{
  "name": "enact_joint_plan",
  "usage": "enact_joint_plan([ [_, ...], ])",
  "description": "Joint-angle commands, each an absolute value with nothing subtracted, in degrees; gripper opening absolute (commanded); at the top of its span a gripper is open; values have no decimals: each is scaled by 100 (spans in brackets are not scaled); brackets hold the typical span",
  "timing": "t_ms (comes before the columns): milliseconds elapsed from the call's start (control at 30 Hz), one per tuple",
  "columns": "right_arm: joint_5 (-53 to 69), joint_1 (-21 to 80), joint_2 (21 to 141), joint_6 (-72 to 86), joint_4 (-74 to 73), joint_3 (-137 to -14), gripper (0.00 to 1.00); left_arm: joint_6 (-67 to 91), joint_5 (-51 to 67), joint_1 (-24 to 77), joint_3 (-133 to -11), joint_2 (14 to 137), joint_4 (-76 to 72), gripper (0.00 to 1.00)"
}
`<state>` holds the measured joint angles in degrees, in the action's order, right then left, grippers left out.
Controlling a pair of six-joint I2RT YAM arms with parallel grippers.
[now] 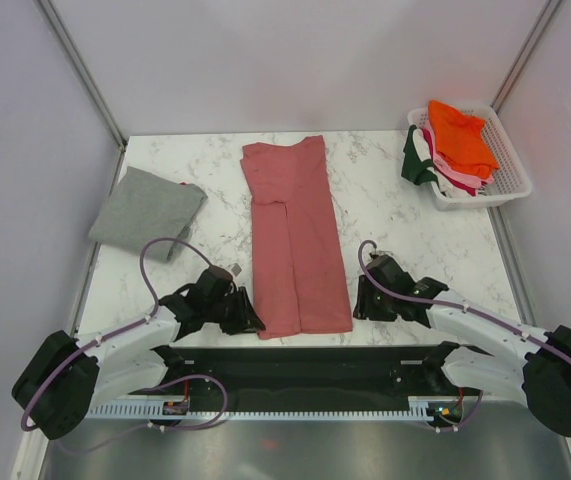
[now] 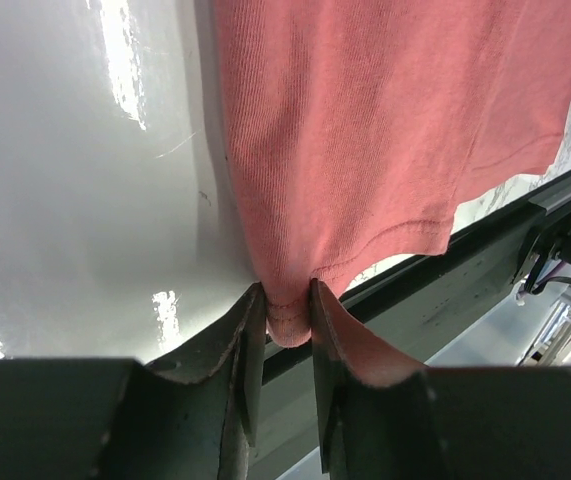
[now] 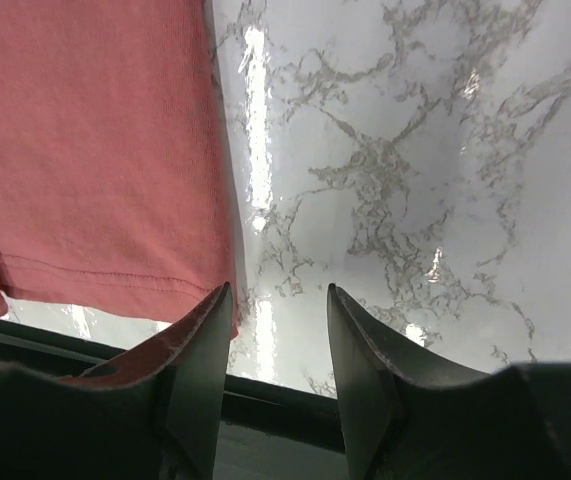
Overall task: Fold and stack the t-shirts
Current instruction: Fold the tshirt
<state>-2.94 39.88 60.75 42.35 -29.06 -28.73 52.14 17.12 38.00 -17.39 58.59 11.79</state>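
The left gripper [image 2: 287, 300] pinches the near-left hem corner of the salmon-pink t-shirt [image 1: 295, 240], folded lengthwise mid-table, while the right gripper [image 3: 280, 300], jaws apart beside the other corner, should probably grip it first so both lift evenly; only the top view shows the grey t-shirt [image 1: 147, 208] folded far left.

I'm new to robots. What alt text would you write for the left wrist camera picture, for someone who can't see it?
The left gripper pinches the hem corner of a salmon-pink t-shirt between its two dark fingers. The rest of the shirt lies spread over a glossy white table.
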Motion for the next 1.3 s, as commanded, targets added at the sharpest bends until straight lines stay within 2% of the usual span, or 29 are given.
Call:
enact_joint_plan([
  [0, -28, 3964, 6020, 4315, -2664, -2742, 50, 5335, 1846, 3832, -1714, 5775, 984, 31],
  [67, 183, 3964, 6082, 4342, -2462, -2672, 50, 5335, 1846, 3832, -1696, 5757, 984, 30],
  [233, 799, 3964, 6240, 4386, -2057, -2523, 50, 5335, 1872, 3832, -1731, 5818, 984, 18],
  [300, 992, 3964, 6284, 4412, -1891, -2453, 50, 5335, 1872, 3832, -1731, 5818, 984, 3],
  [400, 1020, 3964, 6407, 4412, -1854, -2364, 44, 5335, 1872, 3832, -1732, 5818, 984, 2],
  [500, 1037, 3964, 6390, 4430, -1811, -2294, 33, 5335, 1881, 3841, -1731, 5801, 984, 2],
  [533, 1055, 3964, 6337, 4430, -1811, -2277, 26, 5344, 1890, 3841, -1731, 5801, 984, 2],
  [567, 1107, 3964, 6293, 4438, -1819, -2276, 10, 5344, 1933, 3841, -1740, 5792, 993, 2],
  [633, 1177, 3964, 6153, 4473, -1837, -2285, 0, 5361, 1986, 3858, -1749, 5722, 1019, 2],
  [867, 1248, 3973, 5582, 4439, -2390, -2619, 0, 5405, 1951, 3929, -1995, 5301, 1616, 2],
  [1000, 714, 3964, 5396, 4290, -2855, -3093, 0, 5432, 1802, 3911, -2320, 5027, 1951, 2],
  [1200, 159, 3824, 5984, 3859, -2971, -4094, 0, 5037, 2082, 3499, -3163, 5905, 2004, 2],
  [1267, 88, 3613, 6397, 3666, -2927, -4525, 0, 4808, 2293, 3078, -3488, 6159, 2004, 2],
])
